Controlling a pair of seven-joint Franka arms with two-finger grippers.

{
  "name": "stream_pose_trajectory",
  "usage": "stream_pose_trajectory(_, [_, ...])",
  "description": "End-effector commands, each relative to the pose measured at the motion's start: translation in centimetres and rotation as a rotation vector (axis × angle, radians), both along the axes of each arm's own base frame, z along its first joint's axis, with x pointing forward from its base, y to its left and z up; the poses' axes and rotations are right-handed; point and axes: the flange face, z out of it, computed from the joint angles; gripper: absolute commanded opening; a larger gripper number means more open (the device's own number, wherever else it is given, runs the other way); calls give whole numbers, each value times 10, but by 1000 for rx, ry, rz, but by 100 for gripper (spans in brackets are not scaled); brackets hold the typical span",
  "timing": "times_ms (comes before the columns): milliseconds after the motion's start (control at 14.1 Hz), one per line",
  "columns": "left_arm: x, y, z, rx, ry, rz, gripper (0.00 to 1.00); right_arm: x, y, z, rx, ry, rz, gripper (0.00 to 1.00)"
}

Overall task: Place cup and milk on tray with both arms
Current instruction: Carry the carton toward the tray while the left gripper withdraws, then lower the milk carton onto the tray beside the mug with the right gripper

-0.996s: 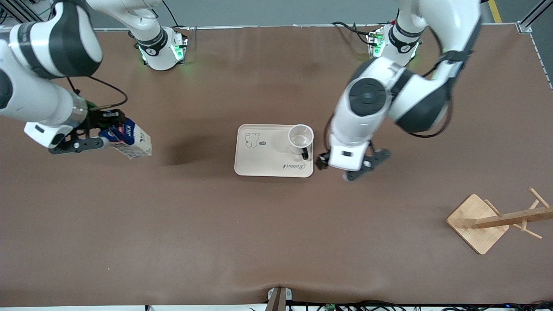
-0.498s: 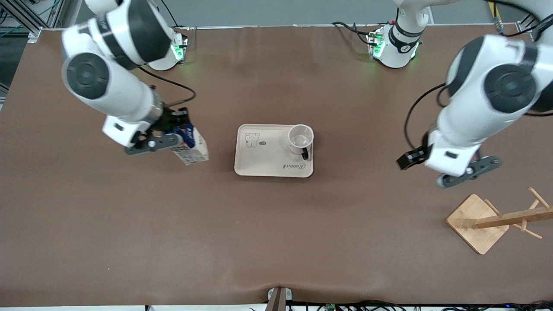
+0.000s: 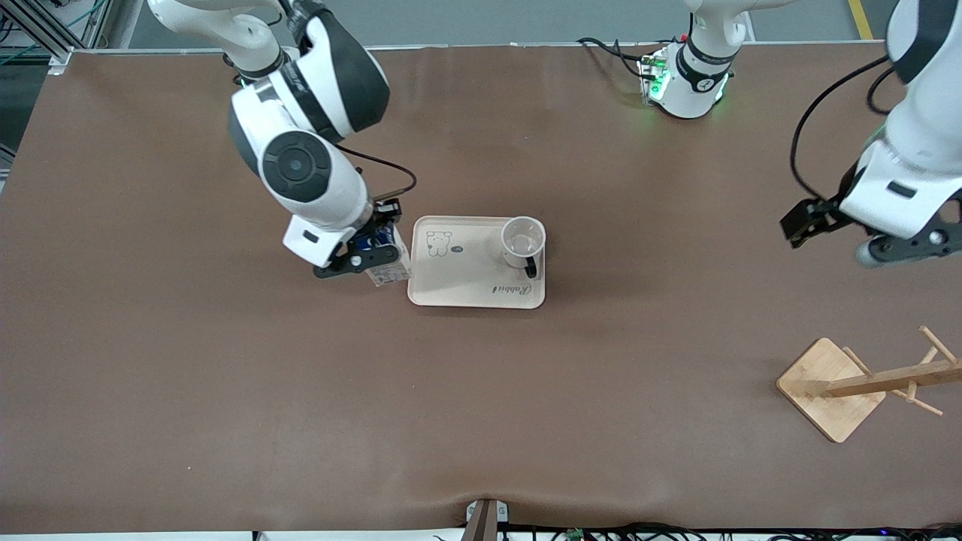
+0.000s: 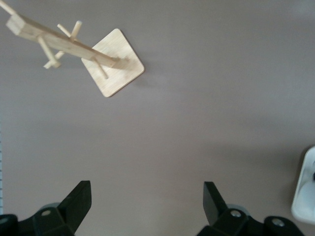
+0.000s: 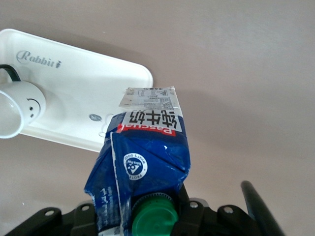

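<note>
My right gripper (image 3: 367, 255) is shut on the milk (image 3: 388, 263), a blue and white carton with a green cap (image 5: 155, 216). It holds the carton tilted, up in the air, over the tray's edge toward the right arm's end. The cream-white tray (image 3: 466, 282) lies mid-table and also shows in the right wrist view (image 5: 83, 83). The white cup (image 3: 523, 240) stands upright on the tray's corner toward the left arm's end, its smiley face in view (image 5: 19, 109). My left gripper (image 3: 906, 244) is open and empty over bare table toward the left arm's end, its fingertips (image 4: 78, 201) wide apart.
A wooden rack (image 3: 834, 387) with pegs stands upright near the left arm's end, nearer to the front camera than the tray; it also shows in the left wrist view (image 4: 115, 69). Brown table surface surrounds the tray.
The right arm has carried the milk from the right arm's end of the table up to the tray's edge. The left arm has swung away from the tray toward its own end.
</note>
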Motion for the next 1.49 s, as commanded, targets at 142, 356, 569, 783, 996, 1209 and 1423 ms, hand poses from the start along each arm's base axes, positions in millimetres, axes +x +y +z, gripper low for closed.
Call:
stream_pose_trajectory(142, [-42, 49, 19, -72, 22, -28, 100, -5, 45, -46, -14, 5, -17, 0])
stream_pose_trajectory(356, [-47, 50, 24, -72, 33, -18, 100, 0, 41, -69, 1, 58, -34, 0])
stream_pose_trajectory(569, [-46, 51, 25, -93, 30, -17, 100, -7, 53, -91, 34, 123, -52, 0])
stream_pose_trajectory(783, [-48, 53, 36, -92, 9, -16, 100, -9, 56, -92, 33, 126, -61, 0])
stream_pose_trajectory(996, [-45, 59, 39, -84, 0, -7, 100, -9, 57, -92, 34, 124, -60, 0])
stream_pose_trajectory(1209, [-46, 60, 41, -83, 1, -7, 100, -11, 62, -94, 31, 109, -87, 0])
stream_pose_trajectory(1423, [-47, 58, 42, -81, -2, -9, 100, -11, 63, -99, 25, 103, -118, 0])
